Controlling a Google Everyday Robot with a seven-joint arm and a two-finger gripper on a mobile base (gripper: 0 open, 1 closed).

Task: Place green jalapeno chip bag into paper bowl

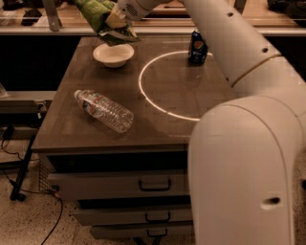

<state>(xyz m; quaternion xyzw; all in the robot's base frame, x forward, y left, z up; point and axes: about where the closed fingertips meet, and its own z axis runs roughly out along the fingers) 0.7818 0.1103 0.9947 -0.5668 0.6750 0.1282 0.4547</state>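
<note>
The green jalapeno chip bag (98, 13) hangs crumpled from my gripper (114, 20) at the top of the camera view, just above the far rim of the paper bowl (113, 54). The gripper is shut on the bag's lower end. The bowl is off-white, upright and holds nothing, at the far left of the table. My white arm reaches in from the right and fills the right side of the view.
A clear plastic bottle (103, 110) lies on its side at the table's left front. A dark blue soda can (197, 47) stands at the far right beside a bright ring of light (143, 91). Drawers (153, 184) sit below the table (158, 124).
</note>
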